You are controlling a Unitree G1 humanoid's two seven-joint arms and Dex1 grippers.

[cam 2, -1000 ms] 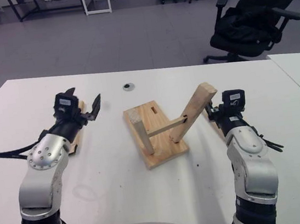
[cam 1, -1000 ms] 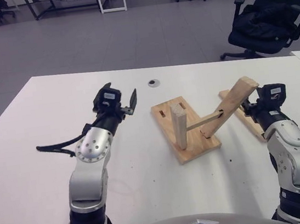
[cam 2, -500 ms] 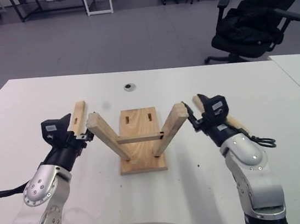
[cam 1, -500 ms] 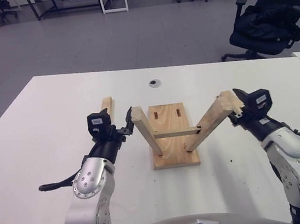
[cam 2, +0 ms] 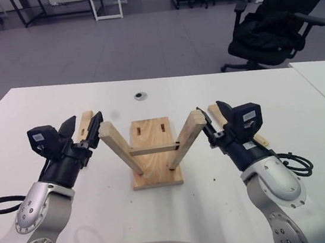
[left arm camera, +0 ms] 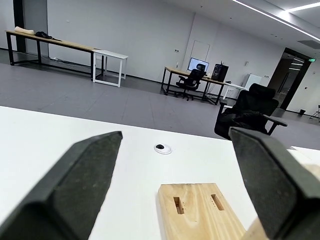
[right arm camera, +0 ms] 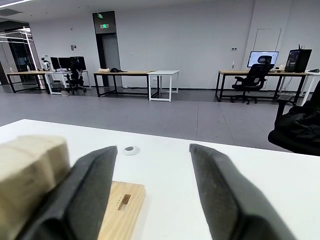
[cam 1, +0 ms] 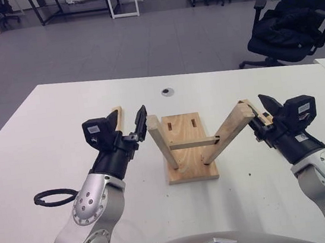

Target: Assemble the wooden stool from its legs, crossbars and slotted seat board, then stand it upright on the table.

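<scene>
The slotted seat board [cam 1: 182, 125] is lying flat on the tabletop [cam 1: 44, 131], its left leg [cam 1: 160, 141] and right leg [cam 1: 228, 132] splaying in a V, a crossbar [cam 1: 192, 144] joining them, a spare leg [cam 1: 115, 115] lying to its left.

Pale bare wood on the seat board [cam 1: 186, 131] + legs [cam 1: 162, 148], matt w/ visible grain. The tabletop [cam 1: 44, 131] is smooth white w/ slight sheen. The fingers [left arm camera: 85, 185] look like matt black plastic imo.

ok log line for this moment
seat board flat | left leg, right leg standing, crossbar between | left gripper open by left leg | right gripper open by right leg
</scene>
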